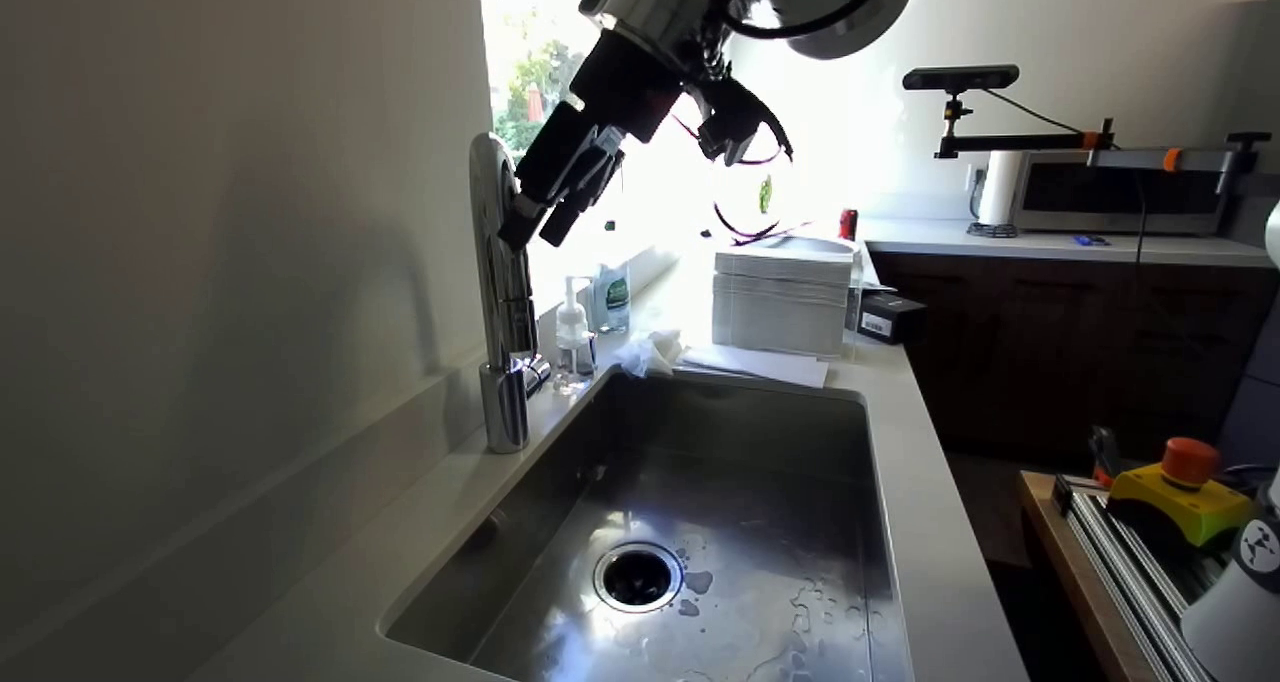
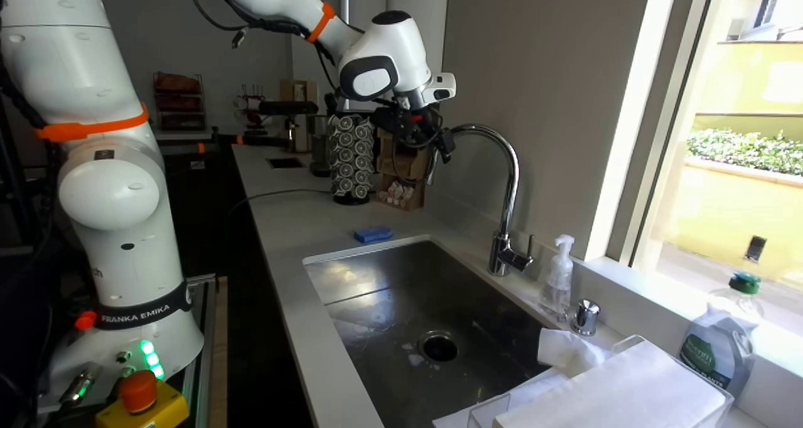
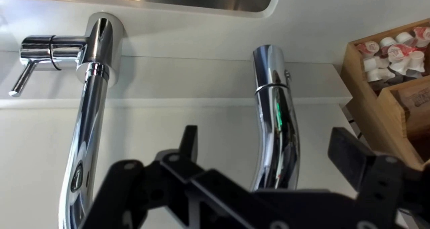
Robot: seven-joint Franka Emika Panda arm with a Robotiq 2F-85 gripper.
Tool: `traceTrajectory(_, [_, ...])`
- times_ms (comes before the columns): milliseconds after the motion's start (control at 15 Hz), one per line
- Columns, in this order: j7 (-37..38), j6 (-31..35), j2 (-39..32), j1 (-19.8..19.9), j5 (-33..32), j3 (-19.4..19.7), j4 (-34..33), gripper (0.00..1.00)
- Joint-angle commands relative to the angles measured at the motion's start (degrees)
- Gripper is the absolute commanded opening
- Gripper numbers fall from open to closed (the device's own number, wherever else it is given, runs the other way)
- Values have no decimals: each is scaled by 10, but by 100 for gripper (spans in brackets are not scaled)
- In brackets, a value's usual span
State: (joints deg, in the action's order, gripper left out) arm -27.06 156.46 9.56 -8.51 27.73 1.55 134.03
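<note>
My black gripper (image 3: 267, 143) is open and empty in the wrist view. The spout of a chrome faucet (image 3: 278, 128) runs between its two fingers, with a visible gap on each side. How far the spout lies in depth from the fingers is hard to tell. In an exterior view the gripper (image 1: 538, 230) is tilted down beside the top of the faucet (image 1: 505, 402). In an exterior view the gripper (image 2: 444, 147) is at the spout end of the arched faucet (image 2: 511, 183). The faucet's lever (image 3: 25, 78) shows at the left in the wrist view.
A steel sink (image 1: 760, 422) lies below. Soap bottles (image 2: 558, 277) and a paper towel stack (image 1: 780, 312) stand along the counter. A wooden organizer (image 3: 366, 111) with small creamer cups and a pod rack (image 2: 351, 158) stand beyond the faucet. A blue sponge (image 2: 373, 234) lies near the sink.
</note>
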Motion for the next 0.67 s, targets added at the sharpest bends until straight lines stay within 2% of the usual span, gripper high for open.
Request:
traceTrajectory(0, [97,52,-6,14,-66,-21,18,100])
traceTrajectory(267, [240,102,-17,53,-207,-45,35,100])
traceTrajectory(600, [416,78,3,111,-384,-88,38,100])
